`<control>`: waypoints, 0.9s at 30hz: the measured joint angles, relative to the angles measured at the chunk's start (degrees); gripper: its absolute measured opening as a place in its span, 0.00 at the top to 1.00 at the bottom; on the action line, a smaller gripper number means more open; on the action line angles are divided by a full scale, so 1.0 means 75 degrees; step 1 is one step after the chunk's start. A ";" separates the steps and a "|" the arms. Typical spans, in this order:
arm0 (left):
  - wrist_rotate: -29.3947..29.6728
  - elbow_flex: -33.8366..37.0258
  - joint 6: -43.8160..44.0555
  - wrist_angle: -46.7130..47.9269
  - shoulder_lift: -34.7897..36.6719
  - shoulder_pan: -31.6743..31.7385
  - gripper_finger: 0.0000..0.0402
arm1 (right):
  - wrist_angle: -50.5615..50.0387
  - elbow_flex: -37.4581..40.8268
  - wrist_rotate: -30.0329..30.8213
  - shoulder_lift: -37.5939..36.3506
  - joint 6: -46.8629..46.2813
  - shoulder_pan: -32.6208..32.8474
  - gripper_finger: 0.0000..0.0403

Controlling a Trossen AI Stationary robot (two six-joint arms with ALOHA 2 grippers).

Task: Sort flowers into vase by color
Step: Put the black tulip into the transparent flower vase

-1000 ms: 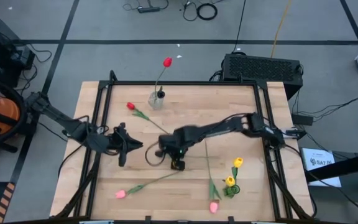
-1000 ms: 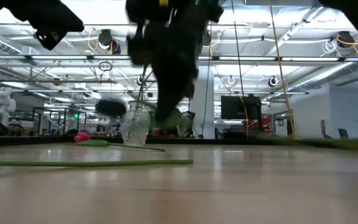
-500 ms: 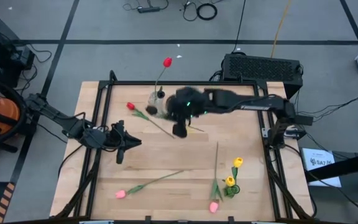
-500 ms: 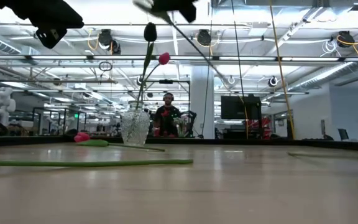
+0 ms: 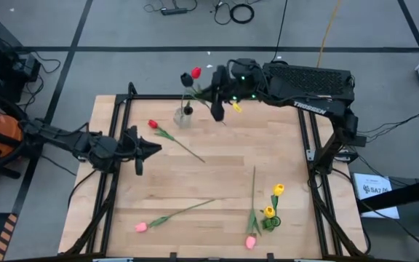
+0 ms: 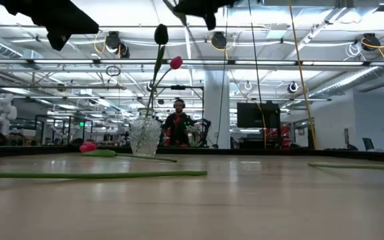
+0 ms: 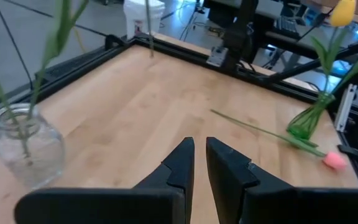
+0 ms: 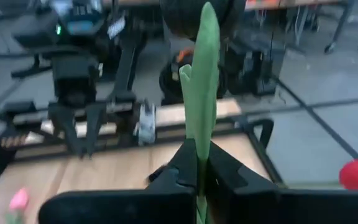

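overhead, right gripper (image 5: 217,110) fingers clamp a dark tulip (image 5: 187,78) stem, seemingly above the vase (image 5: 183,116); left gripper (image 7: 199,163) nearly closed, empty.

My right gripper (image 5: 217,109) pinches a dark tulip (image 5: 187,78); a red tulip (image 5: 196,73) stands in the vase (image 5: 183,116); two yellow ones stand in a green vase; other flowers (image 5: 153,125) lie flat.

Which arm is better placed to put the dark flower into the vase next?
Right. Its gripper is shut on the dark tulip right beside the glass vase; the left gripper hangs empty, farther off.
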State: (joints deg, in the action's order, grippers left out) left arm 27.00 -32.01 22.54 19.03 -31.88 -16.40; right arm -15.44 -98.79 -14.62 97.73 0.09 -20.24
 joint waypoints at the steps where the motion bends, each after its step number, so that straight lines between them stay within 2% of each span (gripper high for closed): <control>1: -0.0092 0.0000 0.0001 0.0109 0.0067 0.0104 0.88 | 0.0589 0.0291 -0.0078 0.0006 -0.0092 -0.0100 1.00; 8: -0.0546 0.0000 0.0129 0.0440 0.0254 0.0424 0.88 | 0.5243 0.2131 -0.0099 0.0016 -0.1348 -0.1002 1.00; 11: -0.0544 0.0000 0.0132 0.0486 0.0265 0.0471 0.88 | 0.6820 0.2512 -0.0099 0.0211 -0.1893 -0.1250 1.00; 19: -0.0535 0.0000 0.0141 0.0695 0.0543 0.0902 0.88 | 0.8722 0.2563 -0.0317 0.1095 -0.2631 -0.1398 1.00; 27: -0.0579 0.0000 0.0141 0.0810 0.0731 0.1087 0.88 | 0.9483 0.2563 -0.0503 0.1837 -0.2928 -0.1354 1.00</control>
State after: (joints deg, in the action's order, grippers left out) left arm 22.65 -32.01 23.59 25.10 -26.39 -8.25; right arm 55.68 -79.57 -18.39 111.51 -21.87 -30.40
